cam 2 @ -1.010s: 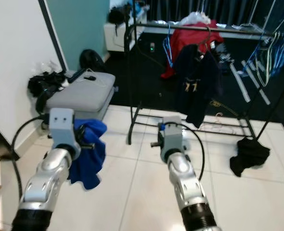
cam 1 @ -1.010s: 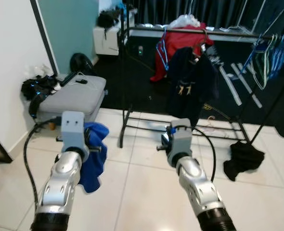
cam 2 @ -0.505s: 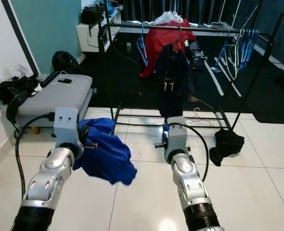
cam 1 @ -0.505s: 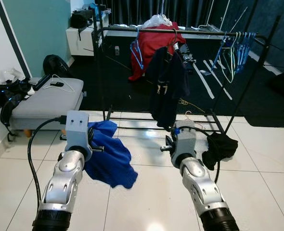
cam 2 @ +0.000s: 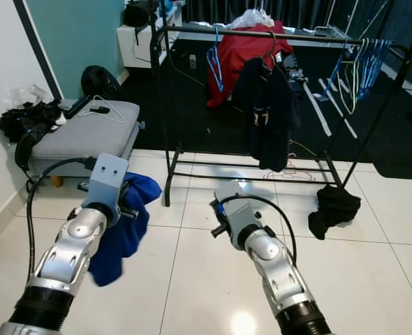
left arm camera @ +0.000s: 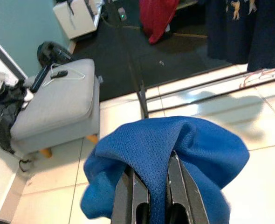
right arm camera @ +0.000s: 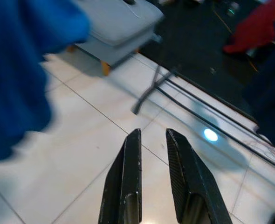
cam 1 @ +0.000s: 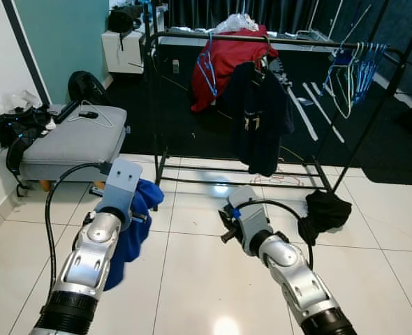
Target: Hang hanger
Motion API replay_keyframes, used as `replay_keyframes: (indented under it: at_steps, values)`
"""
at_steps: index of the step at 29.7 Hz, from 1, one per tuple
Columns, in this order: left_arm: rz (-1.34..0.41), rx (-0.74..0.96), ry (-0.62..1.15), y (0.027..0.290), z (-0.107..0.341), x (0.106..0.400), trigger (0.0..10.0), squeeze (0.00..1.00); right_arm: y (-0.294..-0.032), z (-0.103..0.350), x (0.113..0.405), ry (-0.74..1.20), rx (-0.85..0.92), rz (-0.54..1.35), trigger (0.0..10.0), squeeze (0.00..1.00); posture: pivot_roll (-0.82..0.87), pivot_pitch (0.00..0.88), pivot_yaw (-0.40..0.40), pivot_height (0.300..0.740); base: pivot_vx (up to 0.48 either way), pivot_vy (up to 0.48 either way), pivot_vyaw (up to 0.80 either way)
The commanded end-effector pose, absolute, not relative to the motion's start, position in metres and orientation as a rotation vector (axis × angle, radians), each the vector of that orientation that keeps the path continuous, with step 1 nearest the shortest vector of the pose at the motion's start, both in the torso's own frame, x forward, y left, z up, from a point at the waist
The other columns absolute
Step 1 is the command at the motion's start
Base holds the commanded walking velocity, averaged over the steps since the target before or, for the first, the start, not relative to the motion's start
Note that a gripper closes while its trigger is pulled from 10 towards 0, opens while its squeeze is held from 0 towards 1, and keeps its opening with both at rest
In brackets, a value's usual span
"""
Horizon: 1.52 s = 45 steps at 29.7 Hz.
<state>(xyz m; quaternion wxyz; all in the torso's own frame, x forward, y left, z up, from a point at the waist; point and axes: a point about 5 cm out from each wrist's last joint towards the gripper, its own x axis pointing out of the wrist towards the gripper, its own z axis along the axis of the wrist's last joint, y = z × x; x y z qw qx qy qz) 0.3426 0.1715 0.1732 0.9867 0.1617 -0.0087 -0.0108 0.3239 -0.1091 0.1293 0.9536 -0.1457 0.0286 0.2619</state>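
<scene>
My left gripper (left arm camera: 151, 163) is shut on a blue mesh garment (cam 1: 131, 227), which drapes over its fingers and hangs down beside the left arm. My right gripper (right arm camera: 153, 133) is open and holds nothing, low over the white floor tiles. Ahead stands a black clothes rack (cam 1: 152, 105). On its rail hang a blue hanger (cam 1: 207, 66) in front of a red garment (cam 1: 228, 59), a dark navy garment (cam 1: 262, 115) and, at the right end, several empty hangers (cam 1: 352, 77). Both grippers are well short of the rack.
A grey padded stool (cam 1: 70, 139) with cables on it stands to the left, with a black bag (cam 1: 16, 129) beside it by the wall. A black cloth (cam 1: 325, 213) lies on the tiles at the rack's right foot. A dark rug lies behind the rack.
The view has shifted a little. The blue garment has swung back and now hangs straight down by the left arm. My right forearm has turned toward the left.
</scene>
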Motion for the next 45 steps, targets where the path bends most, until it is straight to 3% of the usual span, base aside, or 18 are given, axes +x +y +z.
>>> replay_keyframes:
  at_steps: [1, 6, 8, 9, 10, 12, 18, 25, 31, 37, 38, 40, 41, 45]
  values:
    - [-0.067, 0.315, -0.136, 0.168, 0.189, 0.345, 10.0, 0.0, -0.104, 0.131, 0.318, 0.019, -0.291, 0.605, 10.0, 0.0, 0.02, 0.131, -0.024, 0.74, 0.0, 0.0, 0.0]
    - [-0.216, 0.54, -0.267, 0.159, 0.195, 0.341, 10.0, 0.0, -0.113, 0.134, 0.319, -0.006, -0.284, 0.536, 10.0, 0.0, 0.02, 0.132, -0.025, 0.74, 0.0, 0.0, 0.0]
    - [-0.367, 0.788, -0.267, 0.152, 0.182, 0.337, 10.0, 0.0, -0.12, 0.135, 0.321, -0.019, -0.282, 0.48, 10.0, 0.0, 0.02, 0.133, -0.025, 0.74, 0.0, 0.0, 0.0]
    - [-0.367, 0.788, -0.267, 0.152, 0.182, 0.337, 10.0, 0.0, -0.12, 0.135, 0.321, -0.019, -0.282, 0.48, 10.0, 0.0, 0.02, 0.133, -0.025, 0.74, 0.0, 0.0, 0.0]
    - [-0.47, 0.976, -0.258, 0.151, 0.169, 0.333, 10.0, 0.0, -0.125, 0.135, 0.323, -0.014, -0.29, 0.44, 10.0, 0.0, 0.02, 0.143, -0.023, 0.74, 0.0, 0.0, 0.0]
    - [-0.561, 1.158, -0.238, 0.157, 0.154, 0.33, 10.0, 0.0, -0.129, 0.134, 0.322, -0.01, -0.312, 0.421, 10.0, 0.0, 0.01, 0.144, -0.021, 0.74, 0.0, 0.0, 0.0]
    - [-0.545, 1.203, -0.213, 0.164, 0.147, 0.335, 10.0, 0.0, -0.128, 0.132, 0.319, -0.012, -0.311, 0.427, 10.0, 0.0, 0.01, 0.151, -0.016, 0.74, 0.0, 0.0, 0.0]
    - [-0.499, 1.291, -0.407, 0.162, 0.164, 0.343, 10.0, 0.0, -0.121, 0.133, 0.313, -0.04, -0.22, 0.45, 10.0, 0.0, 0.01, 0.15, -0.008, 0.74, 0.0, 0.0, 0.0]
    - [-0.579, 1.332, -0.632, 0.156, 0.174, 0.335, 10.0, 0.0, -0.113, 0.136, 0.305, -0.057, -0.164, 0.622, 10.0, 0.0, 0.01, 0.145, -0.001, 0.74, 0.0, 0.0, 0.0]
    - [-0.646, 1.33, -0.659, 0.159, 0.169, 0.331, 10.0, 0.0, -0.112, 0.145, 0.303, -0.122, -0.166, 0.655, 10.0, 0.0, 0.01, 0.142, -0.002, 0.74, 0.0, 0.0, 0.0]
    - [-0.648, 1.34, -0.645, 0.161, 0.166, 0.331, 10.0, 0.0, -0.112, 0.149, 0.304, -0.156, -0.152, 0.643, 10.0, 0.68, 0.01, 0.137, -0.001, 0.74, 0.0, 0.0, 0.0]
    - [-0.644, 1.347, -0.641, 0.162, 0.164, 0.332, 10.0, 0.0, -0.112, 0.151, 0.304, -0.172, -0.138, 0.639, 10.0, 0.68, 0.01, 0.137, -0.001, 0.74, 0.0, 0.0, 0.0]
    - [-0.638, 1.346, -0.641, 0.163, 0.164, 0.333, 10.0, 0.0, -0.112, 0.153, 0.303, -0.183, -0.116, 0.65, 10.0, 1.0, 0.01, 0.136, -0.002, 0.74, 0.0, 0.0, 0.0]
    - [-0.62, 1.329, -0.662, 0.163, 0.166, 0.334, 10.0, 0.0, -0.109, 0.153, 0.301, -0.176, -0.099, 0.681, 10.0, 1.0, 0.01, 0.132, -0.006, 0.74, 0.0, 0.0, 0.0]
